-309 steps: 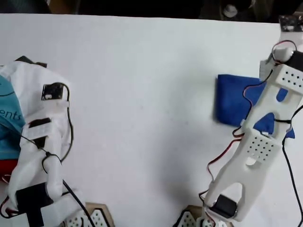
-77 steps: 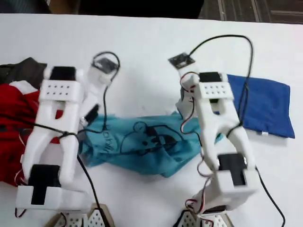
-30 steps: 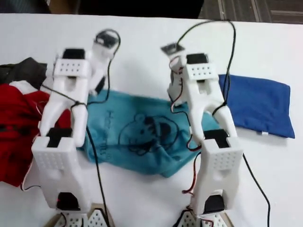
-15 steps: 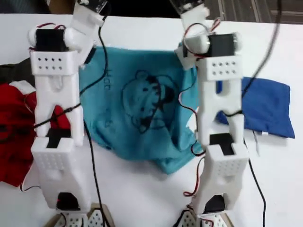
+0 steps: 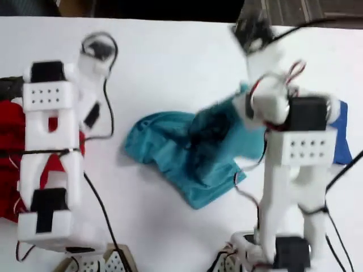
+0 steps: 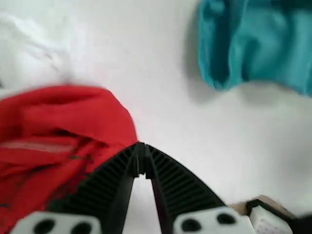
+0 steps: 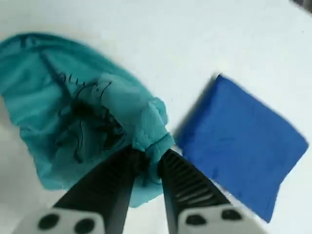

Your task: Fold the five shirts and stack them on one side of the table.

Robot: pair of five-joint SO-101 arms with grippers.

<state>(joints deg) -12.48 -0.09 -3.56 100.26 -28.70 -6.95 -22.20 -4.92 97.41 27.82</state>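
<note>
our right claw (image 7: 148,157) pinches a bunched edge of the teal shirt (image 7: 58,97) heaped ahead of it; our left claw (image 6: 142,165) is closed, empty. held one-sided, the cloth may drag crumpled onto the blue shirt (image 7: 243,141).

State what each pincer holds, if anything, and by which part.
The right pincer grips the teal shirt by a bunched fold at its edge. The left pincer is shut on nothing.
</note>
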